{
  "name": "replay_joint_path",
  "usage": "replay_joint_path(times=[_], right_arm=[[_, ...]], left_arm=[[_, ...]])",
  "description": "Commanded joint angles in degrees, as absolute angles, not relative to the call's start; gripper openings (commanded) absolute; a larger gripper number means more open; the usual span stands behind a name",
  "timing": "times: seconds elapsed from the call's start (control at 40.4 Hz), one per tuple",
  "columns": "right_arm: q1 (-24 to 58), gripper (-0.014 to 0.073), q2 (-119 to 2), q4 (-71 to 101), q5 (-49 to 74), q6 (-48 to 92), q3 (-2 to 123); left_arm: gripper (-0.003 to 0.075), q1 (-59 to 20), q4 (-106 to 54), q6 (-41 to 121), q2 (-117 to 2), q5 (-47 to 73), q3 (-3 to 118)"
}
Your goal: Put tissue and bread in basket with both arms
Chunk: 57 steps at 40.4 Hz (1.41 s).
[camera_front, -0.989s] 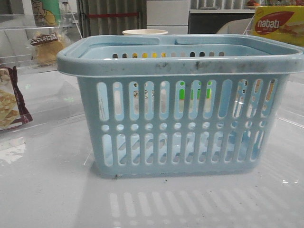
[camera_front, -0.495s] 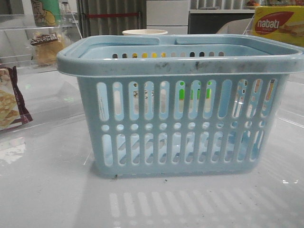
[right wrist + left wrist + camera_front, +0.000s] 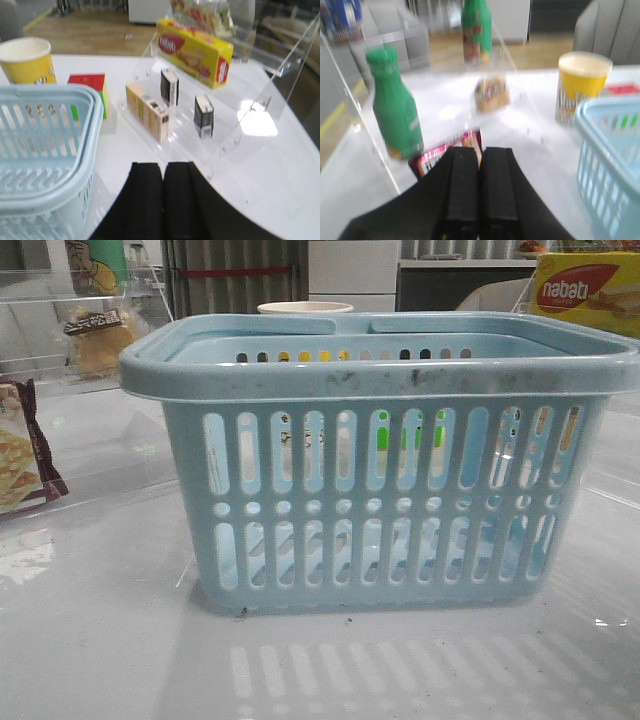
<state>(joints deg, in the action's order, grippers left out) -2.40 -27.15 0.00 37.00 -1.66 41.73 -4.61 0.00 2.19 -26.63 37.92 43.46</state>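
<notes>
Basket (image 3: 380, 460) sat mid-table, filling most of the front view, rim scuffed, handles folded down; nothing clearly inside it. Neither arm showed in the front view.

Bread (image 3: 100, 340) lay at about 10 o'clock from the basket, far left, on a clear acrylic shelf (image 3: 40, 285), dark label facing out. Left wrist view was blurred: same bread packet (image 3: 491, 93) seen past the left gripper (image 3: 480, 150), its two black fingers (image 3: 461, 185) pressed together, holding nothing. Green bottle (image 3: 395, 107) stood near that gripper, second green bottle (image 3: 476, 30) behind the bread. Red-edged packet (image 3: 445, 150) lay just beyond the fingertips, partly hidden. Cracker packet (image 3: 22, 450) with dark-brown edge lay at 9 o'clock from the basket, on the table.

Yellow paper cup (image 3: 305, 308) stood behind the basket at 12 o'clock, only its rim visible. Yellow nabati box (image 3: 585, 290) sat at 2 o'clock, far right.

Right gripper (image 3: 162, 172) had fingers (image 3: 146, 200) closed together, empty, just beside the basket's corner. Past it a clear stepped stand (image 3: 240, 120) held two small dark packs; nearer one (image 3: 203, 116) looked like the tissue, though I couldn't tell for sure, the other dark pack (image 3: 169, 86) further back. A tan box (image 3: 147, 112) stood on the same stand, colour cube (image 3: 89, 85) between cup and stand.
</notes>
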Motion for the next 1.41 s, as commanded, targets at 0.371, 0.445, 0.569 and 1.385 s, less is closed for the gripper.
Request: replay_joint_path(times=[0.371,0.445,0.569,1.385], right_arm=[[-2.5,0.0129,-40.1,0.0,40.2,-1.5,43.8],[-2.5,0.0264,-41.5,-0.7,39.9,-1.5,43.8],[-2.5,0.0486,-43.6,-1.3,39.3,-1.5,43.8],[-11.7,0.0541,-82.9,-3.5,34.5,-2.1,71.9]], left_arm=[[0.0152,-5.0,-0.4,1.8,-36.2,37.9,45.2],[0.0272,-5.0,0.0,1.8,-36.9,37.6,45.2],[0.0487,-5.0,0.0,1.8,-38.3,37.0,45.2],[0.0507,-22.0,-0.7,1.8,-40.0,34.9,45.2]])
